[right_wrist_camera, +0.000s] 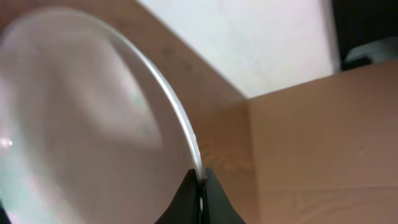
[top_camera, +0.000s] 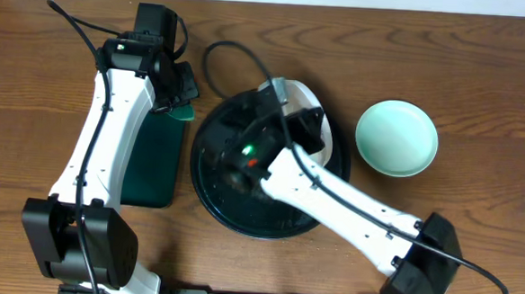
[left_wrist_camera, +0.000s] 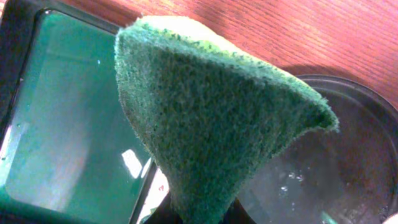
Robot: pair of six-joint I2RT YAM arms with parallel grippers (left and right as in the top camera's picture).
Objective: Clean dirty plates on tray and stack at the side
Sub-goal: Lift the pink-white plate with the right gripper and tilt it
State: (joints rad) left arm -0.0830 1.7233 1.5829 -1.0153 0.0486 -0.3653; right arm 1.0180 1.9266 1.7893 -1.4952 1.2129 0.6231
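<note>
A white plate [top_camera: 328, 132] hangs tilted over the far right rim of the round black tray [top_camera: 214, 176] at the centre of the worktop [top_camera: 483, 60], pinched at its edge by the right gripper [right_wrist_camera: 200, 190]. The right wrist view shows the two dark fingers pressed together on the thin rim, with the plate's pale face [right_wrist_camera: 81, 124] filling the left of the picture. Whether the plate's lower edge touches the tray cannot be told, as the right arm covers that spot from above.

A second dish, a pale mint plate [top_camera: 396, 138], sits flat on the bare wood to the right of the tray, near it but apart from it and lying face up.

On the other side, the left gripper [top_camera: 179, 96] clamps a green scouring pad [left_wrist_camera: 211, 124] from above; the pad stands up as a curled, fuzzy cone in the left wrist view. It hangs above the far end of a dark green rectangular tray [left_wrist_camera: 62, 130], which lies just beside the black tray's left rim [left_wrist_camera: 354, 99]. The pad is well apart from both plates.
</note>
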